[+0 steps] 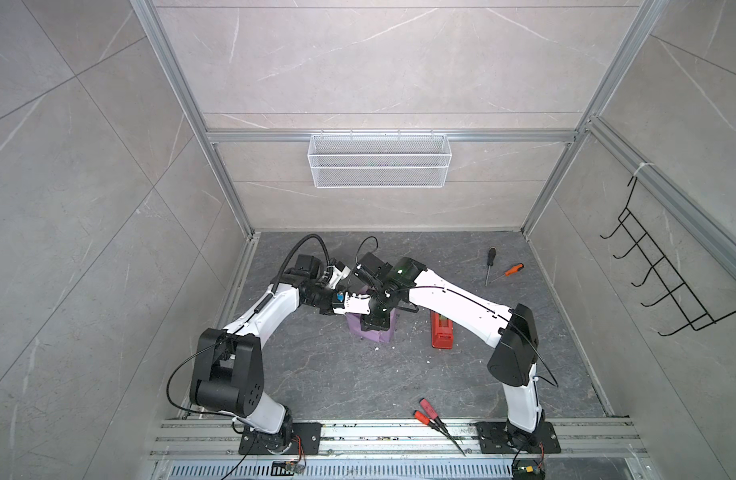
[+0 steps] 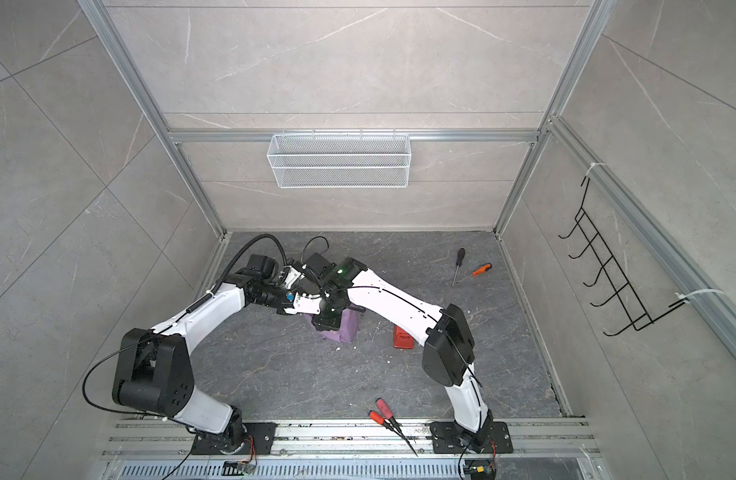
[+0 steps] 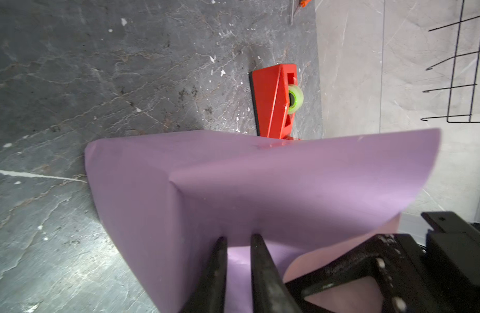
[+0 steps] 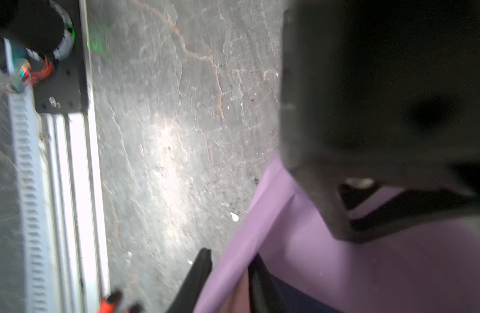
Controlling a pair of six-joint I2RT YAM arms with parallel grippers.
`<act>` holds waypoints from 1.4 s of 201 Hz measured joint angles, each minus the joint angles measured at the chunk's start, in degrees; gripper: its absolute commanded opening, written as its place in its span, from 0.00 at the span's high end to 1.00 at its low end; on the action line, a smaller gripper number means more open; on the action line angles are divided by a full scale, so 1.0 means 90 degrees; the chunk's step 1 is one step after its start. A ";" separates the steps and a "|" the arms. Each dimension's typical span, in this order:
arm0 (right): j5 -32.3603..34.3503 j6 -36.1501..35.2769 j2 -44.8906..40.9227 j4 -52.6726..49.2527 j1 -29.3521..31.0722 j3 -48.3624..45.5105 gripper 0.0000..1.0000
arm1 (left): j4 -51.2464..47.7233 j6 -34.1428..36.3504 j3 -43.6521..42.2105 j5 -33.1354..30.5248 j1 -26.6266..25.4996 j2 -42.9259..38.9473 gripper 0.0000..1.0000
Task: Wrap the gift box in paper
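Note:
The paper (image 1: pixel 382 333), lilac outside and pale pink inside, is folded up round the gift box at mid-floor in both top views (image 2: pixel 346 328). Only a navy sliver of the gift box (image 4: pixel 295 298) shows, in the right wrist view. My left gripper (image 3: pixel 238 241) reaches in from the left. Its fingers (image 3: pixel 220 260) stand a little apart at the edge of a raised paper flap (image 3: pixel 260 184), with nothing between them. My right gripper (image 4: pixel 230 261) comes down from above. One finger is outside and one inside a standing paper wall (image 4: pixel 369 257), which fills the gap between them.
A red tape dispenser (image 1: pixel 442 332) with a green roll (image 3: pixel 295 98) lies right of the bundle. Two screwdrivers (image 1: pixel 503 270) lie at the back right. Red-handled pliers (image 1: pixel 430 413) sit by the front rail. A wire basket (image 1: pixel 379 160) and a hook rack (image 1: pixel 665 282) hang on the walls.

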 measured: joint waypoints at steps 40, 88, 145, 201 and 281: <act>-0.0041 -0.0238 -0.0087 0.0063 -0.0051 0.0092 0.78 | -0.0423 0.0253 0.0396 0.0119 0.0194 0.0000 0.78; -0.0119 -0.0406 -0.0083 -0.0447 -0.0117 0.0165 0.78 | -0.0731 0.0656 0.0452 0.0194 0.0338 0.0017 0.94; -0.0194 -0.0449 -0.0083 -0.0644 -0.0117 0.0180 0.76 | -0.0835 0.0826 0.0381 0.0170 0.0070 0.0403 0.96; -0.0187 -0.0406 -0.0090 -0.0729 -0.0117 0.0216 0.74 | -0.0610 0.0748 0.0262 0.0391 -0.0296 0.0503 0.96; 0.0000 0.0007 -0.0629 0.0075 -0.0012 -0.0296 0.44 | -0.0070 0.0517 -0.0015 0.0818 -0.0420 0.0597 0.97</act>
